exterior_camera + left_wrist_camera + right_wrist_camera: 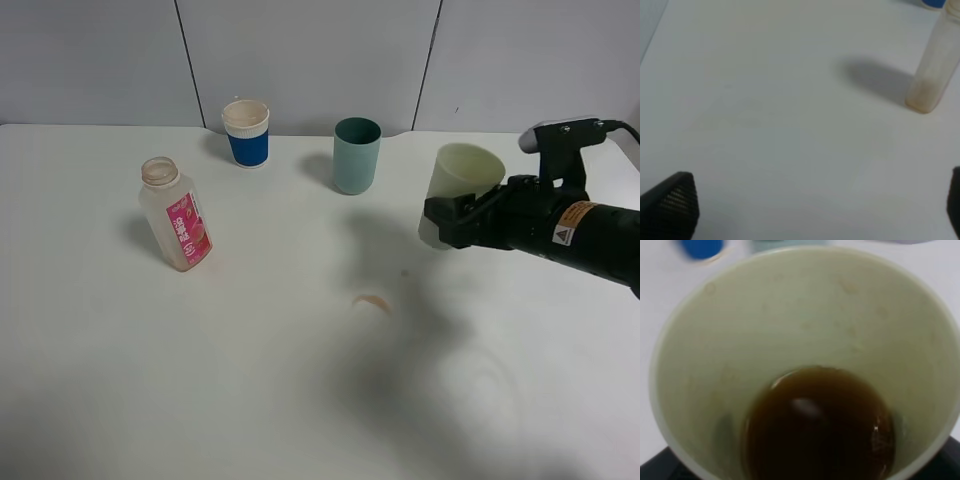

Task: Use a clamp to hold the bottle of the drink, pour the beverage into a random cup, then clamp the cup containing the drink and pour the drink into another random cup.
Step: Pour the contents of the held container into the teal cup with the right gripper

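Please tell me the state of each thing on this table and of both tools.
bottle: upright, no cap.
blue-banded cup: upright, contents unseen.
teal cup: upright, contents unseen.
pale cup: held off the table, dark drink inside.
right tool: shut on pale cup.
left tool: open, empty.

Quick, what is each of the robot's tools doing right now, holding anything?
Left tool: open, holding nothing.
Right tool: closed on the pale green cup, which has brown drink in it.

The bottle (177, 215) stands left on the table (250, 380), sleeved cup (247, 133) behind it, middle cup (356, 155) rightward, tilted cup (462, 180) farthest right.
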